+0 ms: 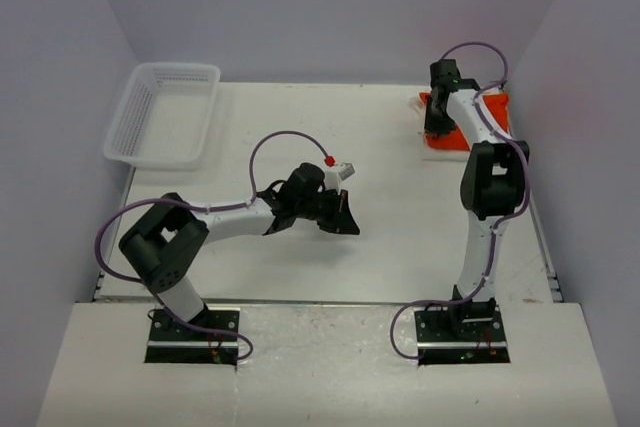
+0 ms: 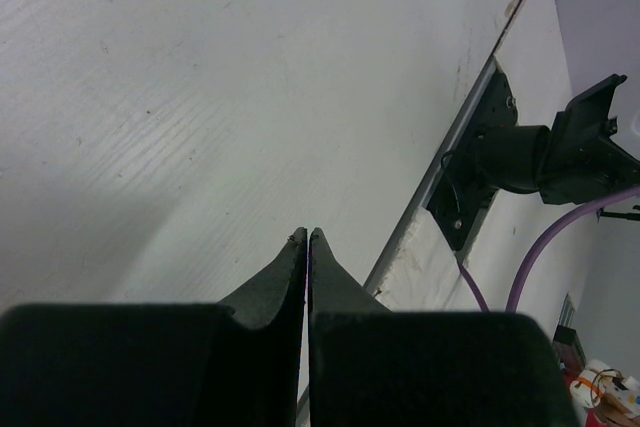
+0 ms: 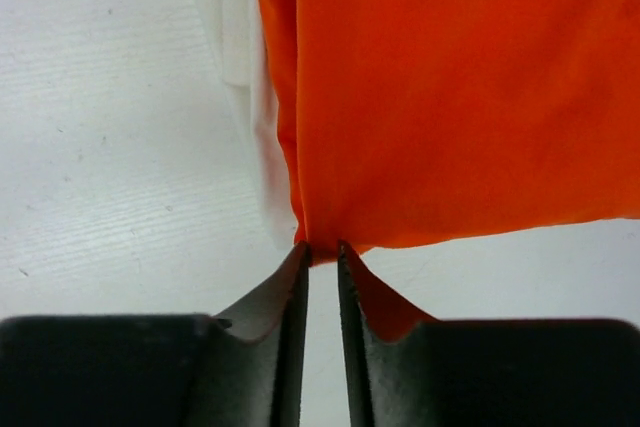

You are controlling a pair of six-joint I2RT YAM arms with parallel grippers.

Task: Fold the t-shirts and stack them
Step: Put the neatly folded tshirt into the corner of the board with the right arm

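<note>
The orange-red t-shirt (image 1: 488, 107) lies folded at the far right of the table, on top of the cream-white t-shirt (image 1: 413, 104), of which only an edge shows at the left and along the near side. In the right wrist view the orange shirt (image 3: 450, 97) fills the upper right and the cream shirt (image 3: 235, 37) peeks out on its left. My right gripper (image 3: 322, 247) is nearly closed, its tips over the orange shirt's near corner; from above it (image 1: 437, 133) sits over the stack's near left part. My left gripper (image 2: 307, 234) is shut and empty over bare table near the middle (image 1: 342, 222).
A white plastic lattice basket (image 1: 160, 112) stands at the far left corner. The right arm's base (image 2: 520, 157) and a purple cable (image 2: 540, 247) show at the table's near edge in the left wrist view. Walls enclose the table (image 1: 400, 247) on three sides.
</note>
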